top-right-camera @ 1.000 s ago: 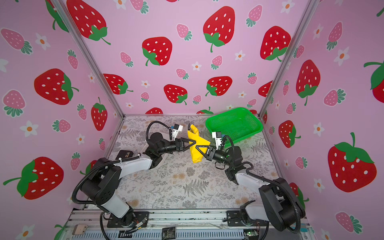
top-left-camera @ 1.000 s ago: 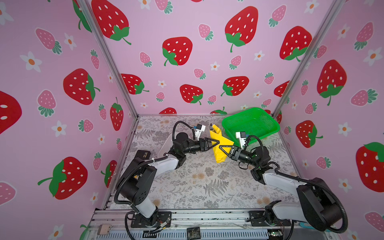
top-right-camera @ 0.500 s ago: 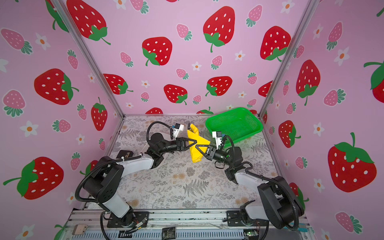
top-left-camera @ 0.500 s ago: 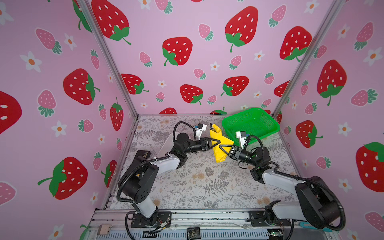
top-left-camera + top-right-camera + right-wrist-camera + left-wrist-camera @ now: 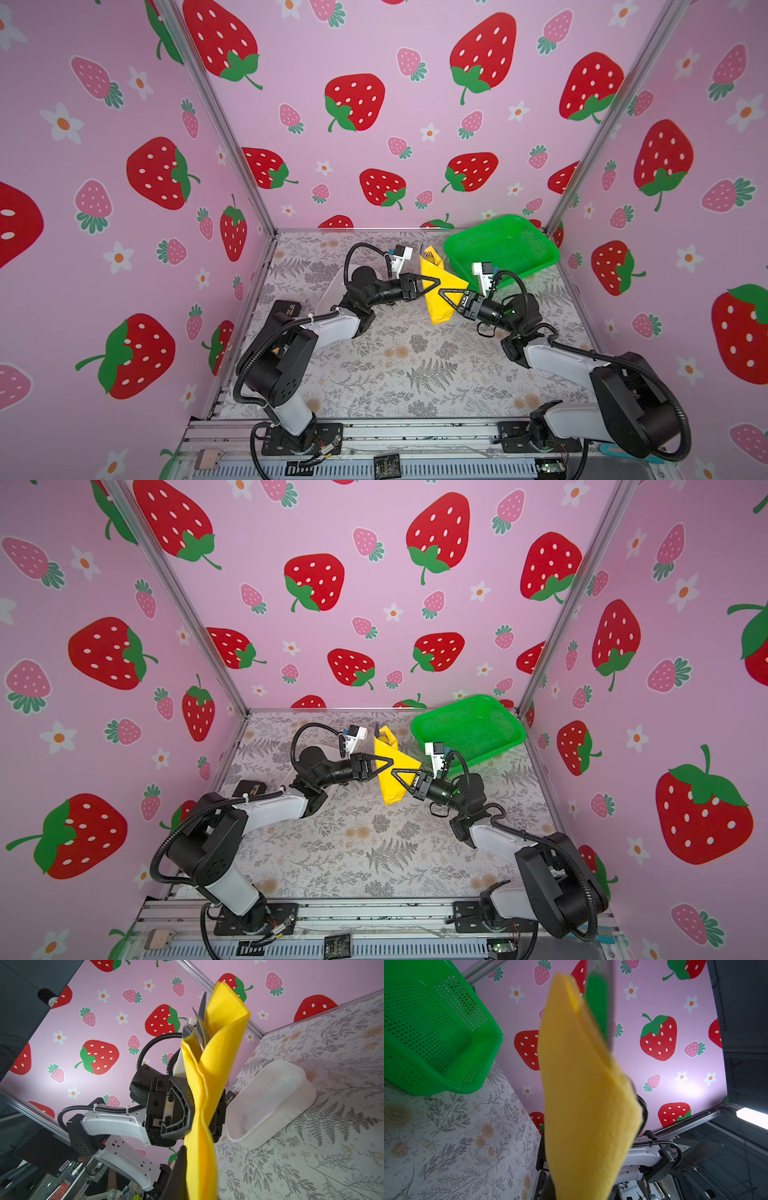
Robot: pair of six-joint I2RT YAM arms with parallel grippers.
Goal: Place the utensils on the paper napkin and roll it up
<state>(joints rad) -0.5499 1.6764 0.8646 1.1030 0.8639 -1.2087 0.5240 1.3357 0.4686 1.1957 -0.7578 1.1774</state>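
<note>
We see the floral tabletop filling the floor of the strawberry-papered booth, with the two arms reaching in from its near edge and meeting over the middle. A green mesh basket sits tilted in the far right corner, and a white plastic tub lies on the left side, mostly hidden behind the left arm in both top views. The left end effector has its jaws drawn narrow around the middle of the paper napkin, one finger pressed to each side of it in the right wrist view. The right end effector is clamped tight on the same napkin just below, from the opposite side. The napkin is wrapped into a loose yellow bundle, held nearly upright between the two and lifted off the tabletop, just beside the basket. The utensils sit inside it, only their silver tips showing at the open top end.
</note>
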